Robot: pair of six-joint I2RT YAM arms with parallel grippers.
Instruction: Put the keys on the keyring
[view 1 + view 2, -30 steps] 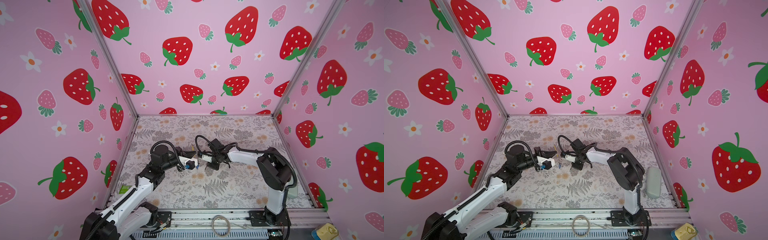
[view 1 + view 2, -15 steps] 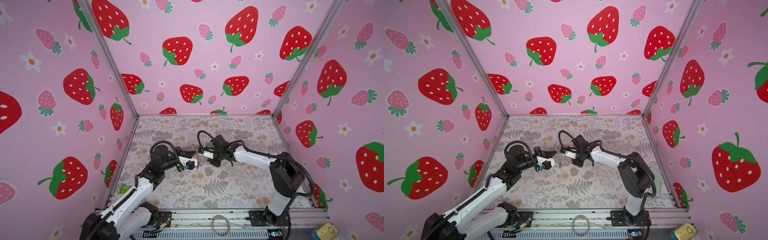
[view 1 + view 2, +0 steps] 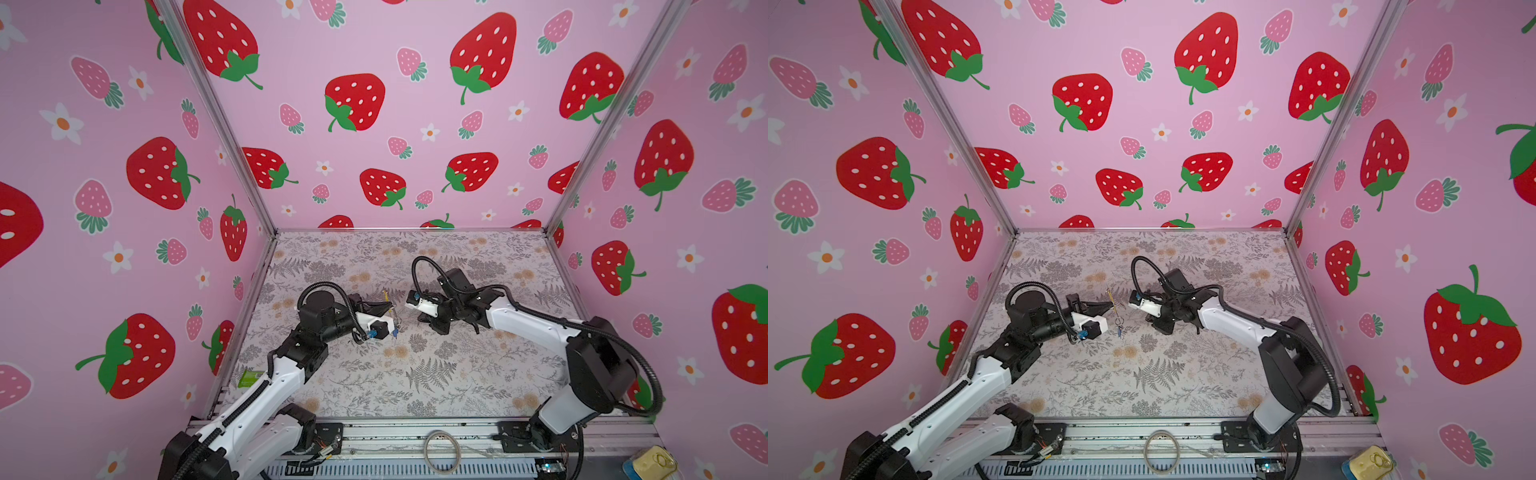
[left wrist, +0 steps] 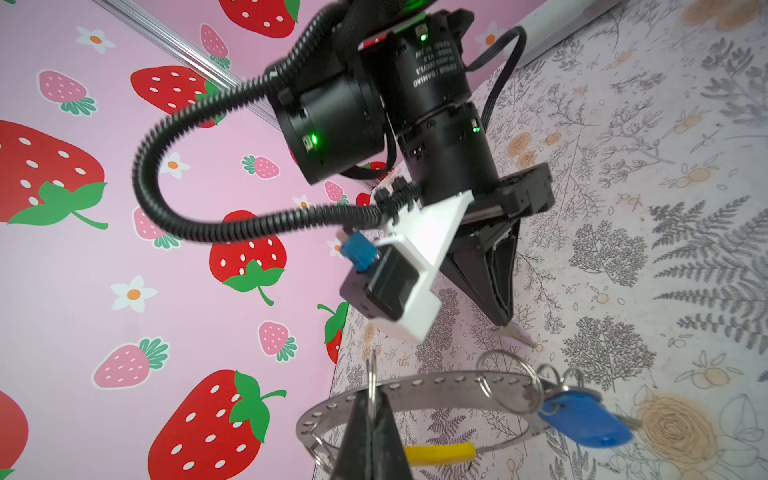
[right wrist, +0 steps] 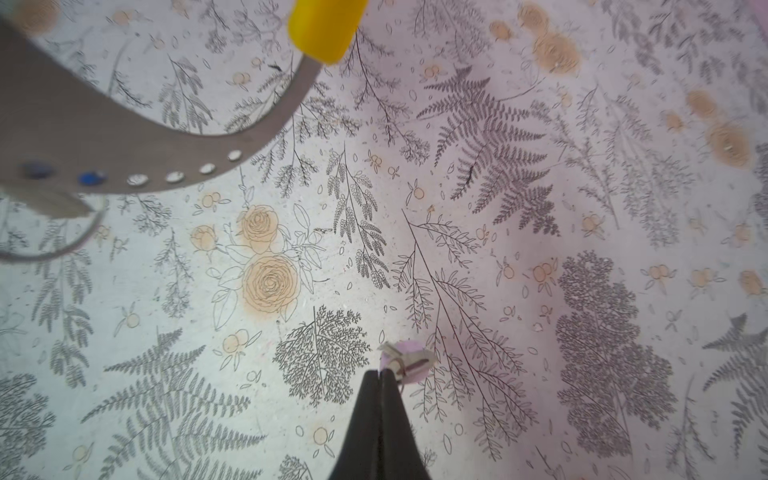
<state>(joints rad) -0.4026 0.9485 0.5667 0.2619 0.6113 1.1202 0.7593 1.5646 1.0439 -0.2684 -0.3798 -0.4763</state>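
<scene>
In the left wrist view my left gripper [image 4: 371,397] is shut on the grey perforated keyring [image 4: 436,380], at a small metal loop. The ring's yellow section [image 4: 440,453] sits just past the fingers. A key with a blue tag [image 4: 582,419] hangs from another loop on the ring. In both top views the ring is held up above the mat [image 3: 392,307] [image 3: 1112,306]. My right gripper [image 5: 380,371] is shut above the mat, its tips pinching the edge of the lilac-tagged key [image 5: 409,359]. The keyring [image 5: 145,166] is close by in that view.
A plain pale hoop [image 3: 442,451] lies on the front rail outside the floral mat [image 3: 415,386]. A green object [image 3: 251,378] sits by the left wall, and a yellowish tin [image 3: 652,461] at the front right corner. Pink strawberry walls [image 3: 374,124] enclose three sides.
My right gripper has closed at the lilac key, and that arm's elbow has swung out to the right. The left arm and keyring have stayed put.
</scene>
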